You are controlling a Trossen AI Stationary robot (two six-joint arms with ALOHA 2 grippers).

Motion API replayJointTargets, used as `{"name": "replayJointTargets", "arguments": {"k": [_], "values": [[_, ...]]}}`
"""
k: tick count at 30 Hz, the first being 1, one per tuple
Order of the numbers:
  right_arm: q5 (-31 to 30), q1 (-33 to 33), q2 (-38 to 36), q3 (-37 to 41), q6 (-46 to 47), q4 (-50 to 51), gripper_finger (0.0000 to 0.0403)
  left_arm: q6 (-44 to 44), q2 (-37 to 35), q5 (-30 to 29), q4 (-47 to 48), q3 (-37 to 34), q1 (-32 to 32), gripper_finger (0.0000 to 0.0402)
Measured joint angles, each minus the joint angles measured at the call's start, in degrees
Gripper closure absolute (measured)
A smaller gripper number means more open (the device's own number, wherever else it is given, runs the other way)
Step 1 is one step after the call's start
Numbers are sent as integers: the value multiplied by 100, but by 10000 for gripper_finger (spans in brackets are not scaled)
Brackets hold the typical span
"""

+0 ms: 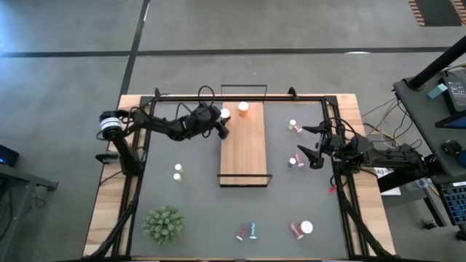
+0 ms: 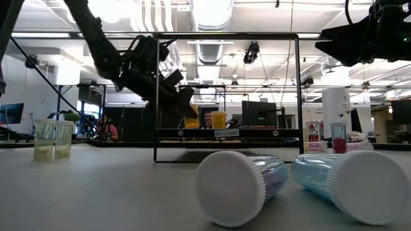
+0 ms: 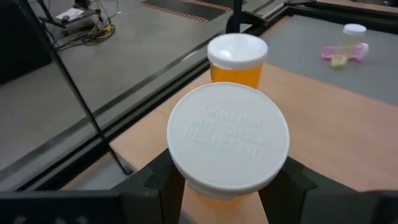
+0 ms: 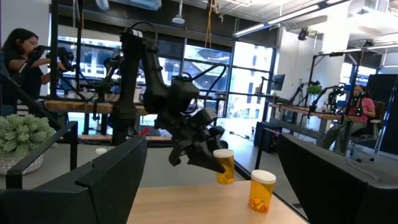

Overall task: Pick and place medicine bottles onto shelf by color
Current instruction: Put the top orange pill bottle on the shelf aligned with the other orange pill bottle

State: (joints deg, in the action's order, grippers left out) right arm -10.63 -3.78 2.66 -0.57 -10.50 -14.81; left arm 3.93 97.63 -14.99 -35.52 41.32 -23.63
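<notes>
An orange bottle (image 3: 227, 155) is held upright, pinched between the fingers of the left gripper (image 1: 221, 124), above the far end of the wooden shelf (image 1: 244, 149), just beside a second orange bottle (image 1: 243, 109) already stood there; the pairing appears to be deliberate, like colours being grouped together. The bottle is gripped around its body below the white cap, which seems to be meant to keep it level for setting down. The right gripper (image 1: 314, 149) is kept waiting at the table's right side with its fingers spread wide, nothing between them, near two pink bottles (image 1: 295, 161) lying on the grey table (image 1: 196, 196). Other bottles are left scattered along the near edge, and two small white-capped bottles are seen standing left of the shelf, near a green plant (image 1: 164, 223).
</notes>
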Motion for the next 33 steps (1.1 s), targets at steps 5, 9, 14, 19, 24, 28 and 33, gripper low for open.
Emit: {"name": "replayJointTargets", "arguments": {"k": [5,9,14,19,24,28,33], "values": [[0,0,0,1,0,0,53,-135,142,23,-10,149,-95,255],[1,0,0,0,0,0,53,-262,312,146,1,298,-158,255],[2,0,0,1,-1,0,53,-400,463,193,-3,496,-191,256],[0,0,0,0,0,0,53,-483,530,191,39,557,-227,255],[1,-1,0,1,1,0,53,-498,532,191,54,571,-294,255],[0,-1,0,-1,0,0,53,-584,532,184,52,574,-354,256],[0,-1,0,-1,0,0,53,-587,532,255,51,573,-366,256]]}}
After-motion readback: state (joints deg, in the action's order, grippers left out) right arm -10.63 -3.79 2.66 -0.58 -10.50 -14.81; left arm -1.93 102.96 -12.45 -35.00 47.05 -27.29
